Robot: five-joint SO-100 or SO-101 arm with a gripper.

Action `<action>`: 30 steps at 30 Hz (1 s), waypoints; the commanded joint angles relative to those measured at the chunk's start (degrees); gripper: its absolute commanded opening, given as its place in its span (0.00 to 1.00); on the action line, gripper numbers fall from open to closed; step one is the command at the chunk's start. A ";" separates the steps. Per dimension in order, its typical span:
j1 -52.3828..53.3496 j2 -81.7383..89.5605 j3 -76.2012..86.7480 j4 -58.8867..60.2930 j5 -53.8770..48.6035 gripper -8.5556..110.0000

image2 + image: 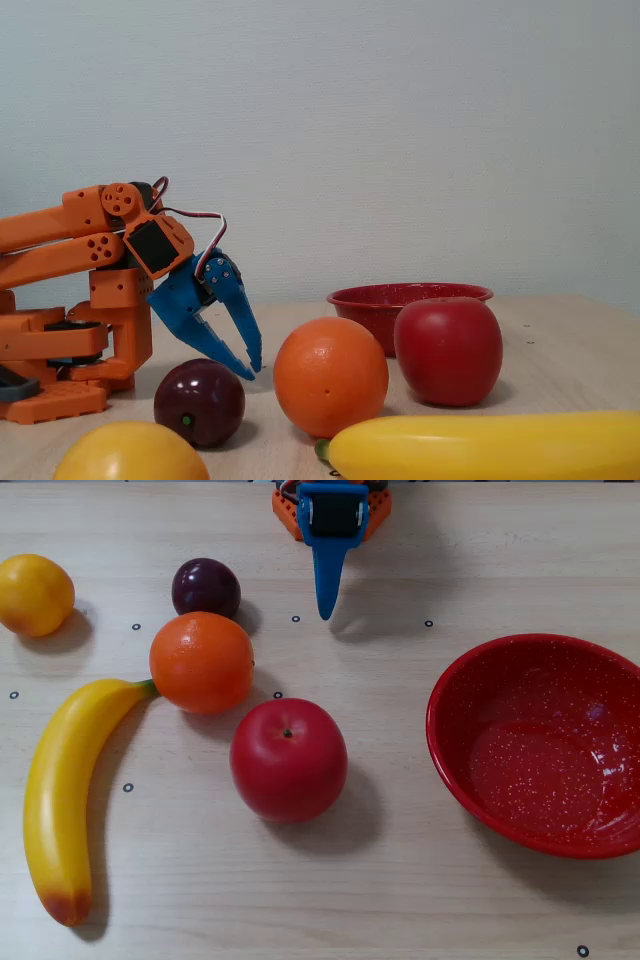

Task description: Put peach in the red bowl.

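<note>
The peach (pixel 35 594) is a small yellow-orange fruit at the far left of the table in the top-down fixed view; it shows at the bottom left in the side fixed view (pixel 130 455). The red speckled bowl (pixel 545 770) stands empty at the right, and its rim (pixel 410 294) shows behind the apple in the side view. My blue gripper (pixel 325 608) hangs at the top centre, tips together and holding nothing, low above the table (pixel 252 368). It is far from both peach and bowl.
A dark plum (pixel 205 587) lies just left of the gripper, with an orange (pixel 201 662) below it. A red apple (pixel 288 759) sits mid-table and a banana (pixel 60 790) lies along the left. The orange arm base (pixel 70 340) stands at the back.
</note>
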 commanded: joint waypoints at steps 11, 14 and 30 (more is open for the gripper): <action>-0.70 0.88 -1.14 0.00 0.26 0.07; -0.79 0.88 -1.14 0.00 -0.18 0.07; 0.00 -1.32 -1.85 -1.32 -2.20 0.07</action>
